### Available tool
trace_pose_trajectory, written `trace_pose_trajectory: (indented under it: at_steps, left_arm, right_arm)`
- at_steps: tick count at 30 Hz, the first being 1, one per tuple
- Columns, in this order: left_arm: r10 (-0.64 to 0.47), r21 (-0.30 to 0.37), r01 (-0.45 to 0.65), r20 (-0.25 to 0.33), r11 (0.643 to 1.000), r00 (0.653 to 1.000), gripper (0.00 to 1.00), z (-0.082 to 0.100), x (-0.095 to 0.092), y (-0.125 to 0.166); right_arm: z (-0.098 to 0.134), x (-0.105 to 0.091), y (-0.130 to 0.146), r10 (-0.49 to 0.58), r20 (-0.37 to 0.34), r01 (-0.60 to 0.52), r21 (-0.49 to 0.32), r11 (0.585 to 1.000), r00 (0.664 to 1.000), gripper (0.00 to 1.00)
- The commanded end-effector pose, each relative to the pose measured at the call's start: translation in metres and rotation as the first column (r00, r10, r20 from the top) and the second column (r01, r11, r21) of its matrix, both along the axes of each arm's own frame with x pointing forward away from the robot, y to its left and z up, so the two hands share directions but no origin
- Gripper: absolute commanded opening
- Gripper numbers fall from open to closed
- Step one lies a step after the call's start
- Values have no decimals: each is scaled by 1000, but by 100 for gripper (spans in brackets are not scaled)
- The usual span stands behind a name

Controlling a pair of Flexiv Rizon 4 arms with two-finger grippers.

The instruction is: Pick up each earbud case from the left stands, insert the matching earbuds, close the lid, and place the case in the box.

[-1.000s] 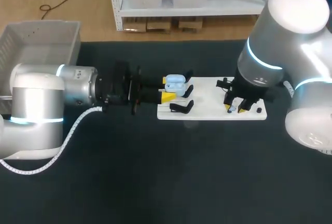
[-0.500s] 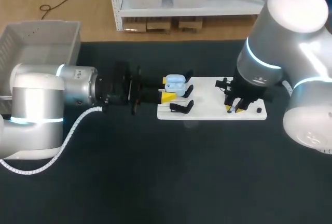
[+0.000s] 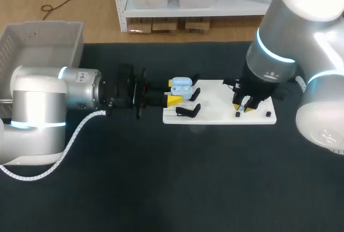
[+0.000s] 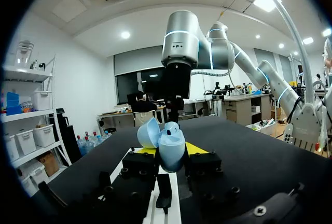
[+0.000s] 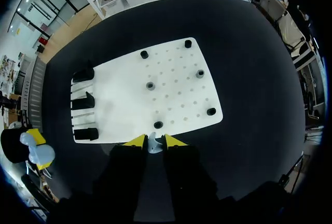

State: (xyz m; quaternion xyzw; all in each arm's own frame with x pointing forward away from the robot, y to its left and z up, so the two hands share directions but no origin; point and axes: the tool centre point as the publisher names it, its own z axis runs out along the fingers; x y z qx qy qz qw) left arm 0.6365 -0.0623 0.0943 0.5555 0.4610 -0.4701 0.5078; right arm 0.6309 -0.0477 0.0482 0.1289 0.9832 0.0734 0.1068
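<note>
left gripper (image 3: 175, 92) clamped on the light-blue earbud case (image 3: 183, 85) at the left end of the white board (image 3: 215, 103); case upright, lid swung open. right gripper (image 5: 154, 141) pinches 1 earbud (image 5: 154, 144) over the board's near edge. Fingertips hide most of it, orientation unclear.

box (image 3: 43, 26) cut off at head view's left edge
</note>
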Motion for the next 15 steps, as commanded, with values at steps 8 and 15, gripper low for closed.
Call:
trace_pose_trajectory:
  at_steps: [8,15]
  left_arm:
    - [0,-1,0,1,1000,1000,0,0,0,1]
    - [0,-1,0,1,1000,1000,0,0,0,1]
  right_arm:
    - [81,-7,5,119,8,-119,-20,993,993,0]
    - [115,-6,25,286,43,-282,-76,956,957,0]
